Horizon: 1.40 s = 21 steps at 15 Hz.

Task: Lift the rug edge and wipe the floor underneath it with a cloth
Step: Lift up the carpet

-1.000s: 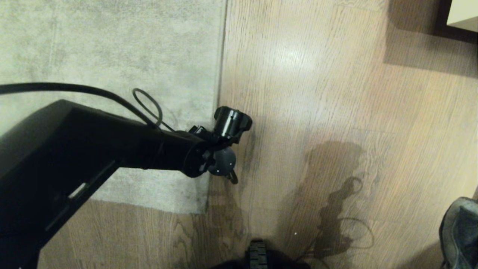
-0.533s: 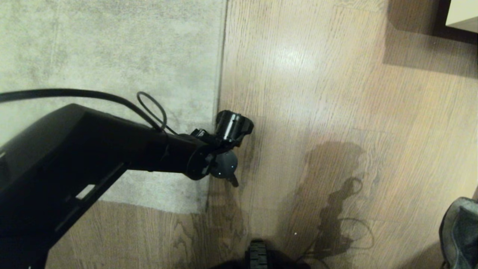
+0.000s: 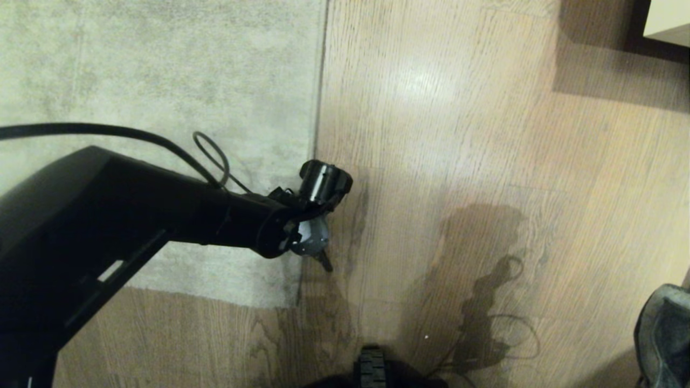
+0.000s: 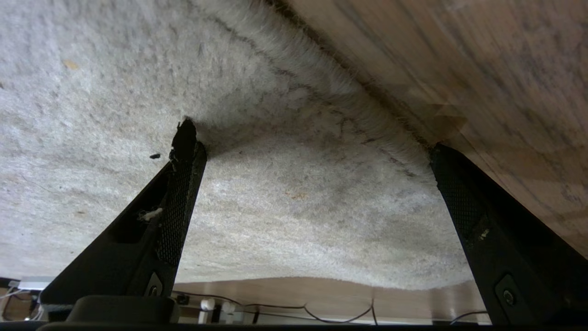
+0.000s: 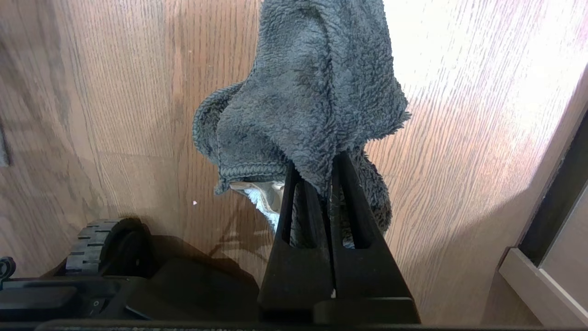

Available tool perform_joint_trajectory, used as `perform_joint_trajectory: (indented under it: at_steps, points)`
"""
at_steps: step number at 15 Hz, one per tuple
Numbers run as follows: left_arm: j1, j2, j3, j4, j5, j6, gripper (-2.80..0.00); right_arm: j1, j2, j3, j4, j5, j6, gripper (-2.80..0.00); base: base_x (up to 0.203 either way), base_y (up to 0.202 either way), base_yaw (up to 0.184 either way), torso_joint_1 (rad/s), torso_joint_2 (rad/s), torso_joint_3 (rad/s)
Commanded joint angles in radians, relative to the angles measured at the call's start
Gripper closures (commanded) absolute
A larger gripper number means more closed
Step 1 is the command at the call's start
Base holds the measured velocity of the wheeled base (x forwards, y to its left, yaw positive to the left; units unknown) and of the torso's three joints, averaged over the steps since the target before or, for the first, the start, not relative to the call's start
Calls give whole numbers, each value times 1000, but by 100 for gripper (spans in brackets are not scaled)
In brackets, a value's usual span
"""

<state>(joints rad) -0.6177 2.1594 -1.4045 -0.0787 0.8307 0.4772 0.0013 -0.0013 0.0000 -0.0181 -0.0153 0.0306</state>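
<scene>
Left gripper (image 4: pixel 312 151) at rug (image 3: pixel 161 81) edge, fingers spread wide; right gripper (image 5: pixel 328 172) clamped on cloth (image 5: pixel 308 92).

Only the right wrist view shows the grip; head view catches cloth (image 3: pixel 666 334) at 4 o'clock. Since a second ago the left wrist edged toward 9 o'clock. Rug edge runs 12-to-6 on floor (image 3: pixel 485 161).

1. The head view is dim and warm-toned; a soft glare patch is seen on the floor (image 3: pixel 426 86).
2. Dark shadows are cast on the planks beside the left arm (image 3: pixel 161 215).
3. Motion blur is seen along the floor in the left wrist view.
4. Strong overexposure is seen on the planks in the right wrist view.
</scene>
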Motion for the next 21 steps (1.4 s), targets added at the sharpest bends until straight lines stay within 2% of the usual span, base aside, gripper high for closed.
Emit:
perform_joint_trajectory:
  at_steps: [1, 6, 9, 19, 21]
  points:
    - [9, -15, 19, 0, 8, 3, -280, 0, 1, 0, 0, 0, 0, 0, 0, 0, 0, 0, 0, 0]
    - [28, -38, 42, 0, 8, 9, -280, 0, 1, 0, 0, 0, 0, 0, 0, 0, 0, 0, 0, 0]
    - [48, -57, 53, -6, 8, 50, -280, 0, 1, 0, 0, 0, 0, 0, 0, 0, 0, 0, 0, 0]
    - [109, -202, 252, -33, 8, 53, -280, 0, 1, 0, 0, 0, 0, 0, 0, 0, 0, 0, 0, 0]
    - [133, -251, 294, -35, 8, 75, -280, 0, 1, 0, 0, 0, 0, 0, 0, 0, 0, 0, 0, 0]
